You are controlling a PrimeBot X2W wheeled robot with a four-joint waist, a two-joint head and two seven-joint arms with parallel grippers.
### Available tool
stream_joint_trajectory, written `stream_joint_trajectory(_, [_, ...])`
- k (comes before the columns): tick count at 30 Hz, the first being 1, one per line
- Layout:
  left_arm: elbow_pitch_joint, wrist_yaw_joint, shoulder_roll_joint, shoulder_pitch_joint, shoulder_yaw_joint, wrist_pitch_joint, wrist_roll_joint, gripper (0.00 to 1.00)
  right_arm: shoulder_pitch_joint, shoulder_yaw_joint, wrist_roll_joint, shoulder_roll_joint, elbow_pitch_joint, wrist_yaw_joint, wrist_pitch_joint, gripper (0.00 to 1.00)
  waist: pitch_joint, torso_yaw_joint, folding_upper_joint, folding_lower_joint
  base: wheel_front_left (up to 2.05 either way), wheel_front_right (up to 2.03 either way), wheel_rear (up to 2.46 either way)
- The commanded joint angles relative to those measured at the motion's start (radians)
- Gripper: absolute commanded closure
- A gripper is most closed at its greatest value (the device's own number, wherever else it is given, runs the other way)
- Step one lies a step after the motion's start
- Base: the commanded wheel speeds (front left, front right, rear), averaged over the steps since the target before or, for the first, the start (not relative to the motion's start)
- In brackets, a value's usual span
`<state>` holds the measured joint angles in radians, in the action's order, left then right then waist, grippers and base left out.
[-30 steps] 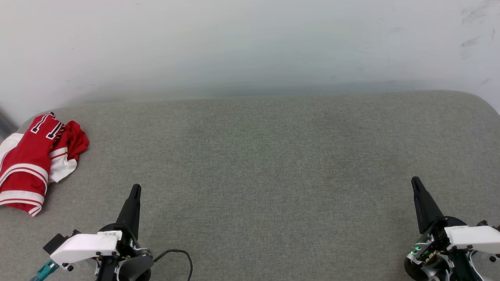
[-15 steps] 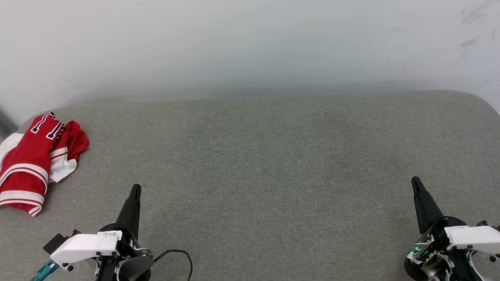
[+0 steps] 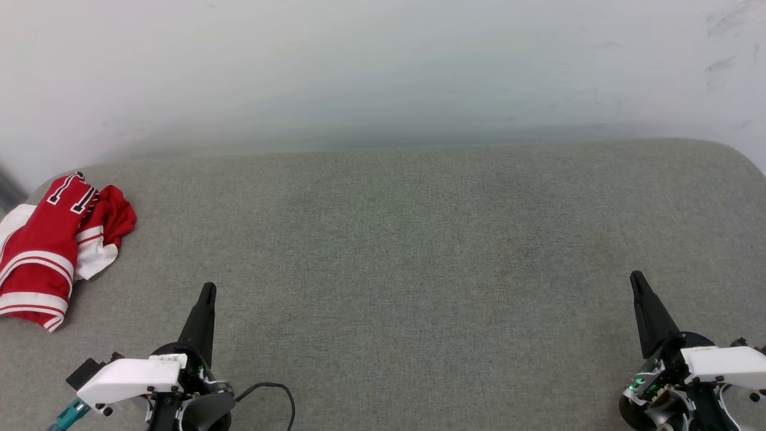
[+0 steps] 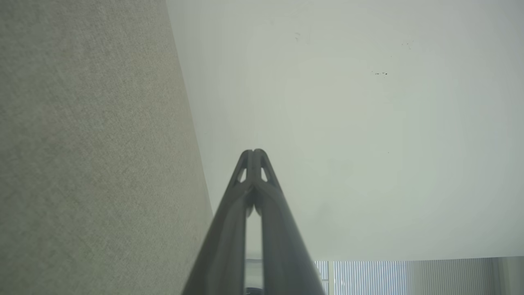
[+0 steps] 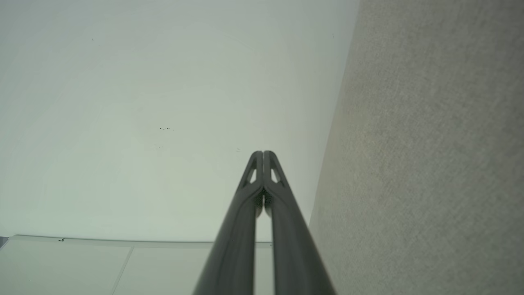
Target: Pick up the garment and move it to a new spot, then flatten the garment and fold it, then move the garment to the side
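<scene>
The garment (image 3: 45, 251), red with white sleeves, striped trim and black white-outlined lettering, lies folded in a bundle at the far left edge of the grey padded surface (image 3: 395, 239). My left gripper (image 3: 207, 291) rests at the lower left, to the right of the bundle and apart from it, shut and empty. Its tips (image 4: 254, 153) meet in the left wrist view. At the lower right my right gripper (image 3: 635, 279) is also shut with nothing in it. The right wrist view has its tips (image 5: 262, 155) closed together.
A pale wall (image 3: 383, 66) rises behind the padded surface. A black cable (image 3: 278, 392) loops beside the left wrist. The surface's rounded right corner (image 3: 739, 157) curves away at the far right.
</scene>
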<state>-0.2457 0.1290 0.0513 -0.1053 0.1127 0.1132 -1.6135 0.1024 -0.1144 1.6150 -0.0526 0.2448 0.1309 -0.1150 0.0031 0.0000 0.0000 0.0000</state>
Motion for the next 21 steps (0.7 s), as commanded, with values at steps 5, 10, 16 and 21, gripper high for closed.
stream_joint_trajectory(5, [-0.001,0.003,-0.002,-0.007,0.002,0.004,0.002,1.00,0.011,0.000,-0.005,0.004,0.001,0.000,-0.001,1.00,0.000,0.000,0.0000,0.0000,0.00,0.00,0.00])
stream_joint_trajectory(10, [-0.001,0.003,-0.002,-0.007,0.002,0.004,0.002,1.00,0.011,0.000,-0.005,0.004,0.001,0.000,-0.001,1.00,0.000,0.000,0.0000,0.0000,0.00,0.00,0.00])
stream_joint_trajectory(16, [-0.011,-0.001,-0.001,0.008,-0.002,-0.001,0.000,0.00,-0.010,0.001,0.000,0.000,0.012,0.000,0.001,0.00,0.000,0.000,0.0000,0.0000,0.00,0.00,0.00])
stream_joint_trajectory(21, [-0.026,-0.001,-0.003,0.031,-0.009,-0.012,0.005,0.00,-0.028,0.008,-0.005,0.001,0.026,0.000,0.010,0.00,0.001,0.000,0.0000,0.0000,0.00,0.00,0.00])
